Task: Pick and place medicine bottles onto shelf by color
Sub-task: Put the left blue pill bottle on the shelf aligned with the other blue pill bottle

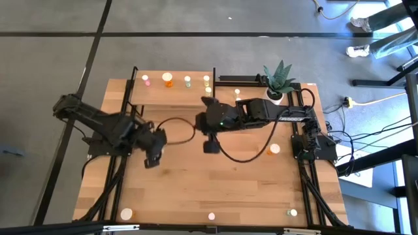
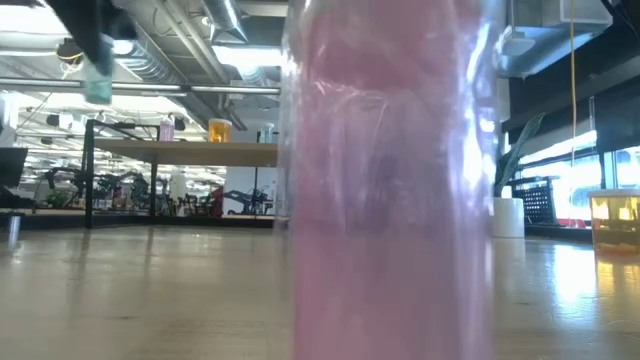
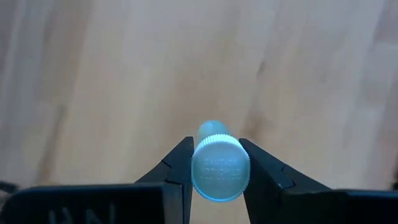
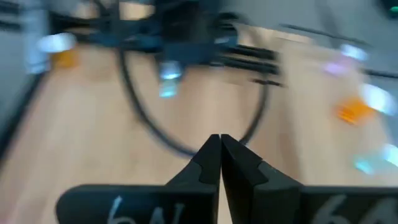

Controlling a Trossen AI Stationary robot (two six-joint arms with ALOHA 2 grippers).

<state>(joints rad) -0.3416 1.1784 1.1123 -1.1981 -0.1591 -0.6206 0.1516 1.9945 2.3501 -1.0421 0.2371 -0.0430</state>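
Left gripper (image 3: 214,167) pinches a small bottle (image 3: 217,163) by its white cap, one finger pressed on each side; the body below the cap looks pale green. Seen from overhead, this gripper (image 1: 152,156) hangs over the left-centre of the tabletop (image 1: 196,189), in front of the shelf and well apart from it. At table height the held bottle (image 2: 97,88) appears high in the air, clear of the wood.

Right gripper (image 4: 220,163) has its fingers pressed together with nothing between them. Overhead, it (image 1: 210,145) sits near the table centre, just in front of the shelf's right end, its arm reaching in from the right side.

Shelf (image 1: 173,96) stands at the back of the table, left of centre. Four bottles stand along its rear edge: a pink one (image 1: 145,79), an orange one (image 1: 168,79), a greenish one (image 1: 187,81) and a yellowish one (image 1: 207,80).

Loose bottles on the tabletop: one orange (image 1: 274,149) at the right, near the right arm's base; one orange (image 1: 125,213) at the front left; one pink (image 1: 211,216) at the front centre; one greenish (image 1: 292,213) at the front right. The front pink bottle (image 2: 385,180) fills the middle of the table-height view.

Potted plant (image 1: 279,81) stands at the back right
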